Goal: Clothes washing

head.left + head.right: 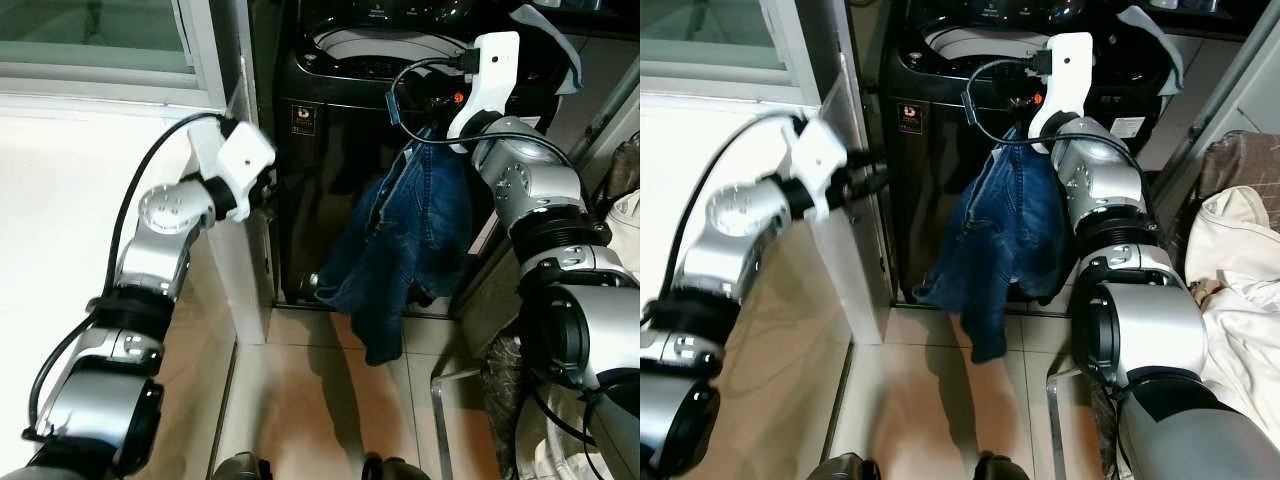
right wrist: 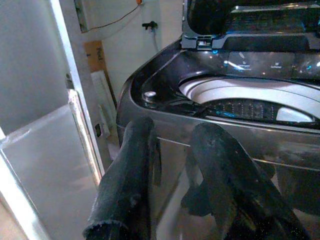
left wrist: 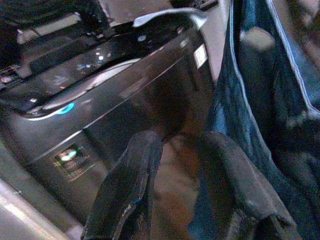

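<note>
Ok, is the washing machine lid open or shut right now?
Open. The washing machine shows its lid raised behind the exposed pale drum rim, while the jeans hang outside against its front.
</note>
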`<state>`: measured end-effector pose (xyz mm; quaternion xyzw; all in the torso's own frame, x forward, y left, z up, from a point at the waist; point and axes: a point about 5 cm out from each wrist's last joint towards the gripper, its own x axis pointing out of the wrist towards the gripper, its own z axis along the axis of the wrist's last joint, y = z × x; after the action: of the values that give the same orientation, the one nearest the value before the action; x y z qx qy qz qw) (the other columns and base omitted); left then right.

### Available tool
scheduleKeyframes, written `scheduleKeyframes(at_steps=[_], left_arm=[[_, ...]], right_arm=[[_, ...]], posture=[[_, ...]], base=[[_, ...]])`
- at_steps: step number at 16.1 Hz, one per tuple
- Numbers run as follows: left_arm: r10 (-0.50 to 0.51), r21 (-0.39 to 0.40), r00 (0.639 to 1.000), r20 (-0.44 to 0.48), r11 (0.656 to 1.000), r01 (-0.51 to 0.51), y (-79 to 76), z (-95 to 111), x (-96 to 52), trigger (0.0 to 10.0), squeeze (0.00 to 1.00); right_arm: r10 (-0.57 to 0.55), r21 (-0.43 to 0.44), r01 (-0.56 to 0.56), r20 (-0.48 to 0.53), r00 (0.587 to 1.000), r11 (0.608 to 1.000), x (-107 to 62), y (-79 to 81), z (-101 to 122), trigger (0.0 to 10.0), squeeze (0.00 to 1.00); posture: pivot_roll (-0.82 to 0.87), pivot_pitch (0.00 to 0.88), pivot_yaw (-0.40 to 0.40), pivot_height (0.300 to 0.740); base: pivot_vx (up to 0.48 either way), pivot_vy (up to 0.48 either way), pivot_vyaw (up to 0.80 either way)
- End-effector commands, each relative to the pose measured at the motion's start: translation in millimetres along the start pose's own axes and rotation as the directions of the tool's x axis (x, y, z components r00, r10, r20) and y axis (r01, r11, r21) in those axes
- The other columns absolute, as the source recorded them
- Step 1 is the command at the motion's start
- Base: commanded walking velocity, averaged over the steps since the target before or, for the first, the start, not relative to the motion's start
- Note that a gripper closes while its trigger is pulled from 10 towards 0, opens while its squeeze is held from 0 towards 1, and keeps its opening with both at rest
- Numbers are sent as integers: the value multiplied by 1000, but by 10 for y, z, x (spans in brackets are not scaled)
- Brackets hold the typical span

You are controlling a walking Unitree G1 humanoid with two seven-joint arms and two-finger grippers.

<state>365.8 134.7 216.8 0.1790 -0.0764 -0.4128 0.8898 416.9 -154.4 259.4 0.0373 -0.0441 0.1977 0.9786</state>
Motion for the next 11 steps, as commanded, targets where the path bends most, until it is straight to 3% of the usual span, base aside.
scheduleKeyframes(at_steps=[1,3,7,11], left_arm=[[-37,-36,998,44,999,39,-9,168,81,10000,0],[-45,5,998,52,999,45,-69,229,198,10000,0],[-49,-46,994,94,998,54,-131,372,337,10000,0],[-113,-38,992,57,993,115,-247,282,320,10000,0]], right_arm=[[-13,0,13,91,996,1000,25,6,261,10000,0],[11,9,-13,130,992,1000,49,120,328,10000,0],[-16,9,14,187,982,1000,64,225,360,10000,0],[-22,-4,23,191,981,1000,44,260,336,10000,0]], posture=[[-40,0,1,740],[-47,0,11,740],[-52,0,16,740],[-47,2,19,740]], base=[[0,0,0],[0,0,0],[0,0,0],[0,0,0]])
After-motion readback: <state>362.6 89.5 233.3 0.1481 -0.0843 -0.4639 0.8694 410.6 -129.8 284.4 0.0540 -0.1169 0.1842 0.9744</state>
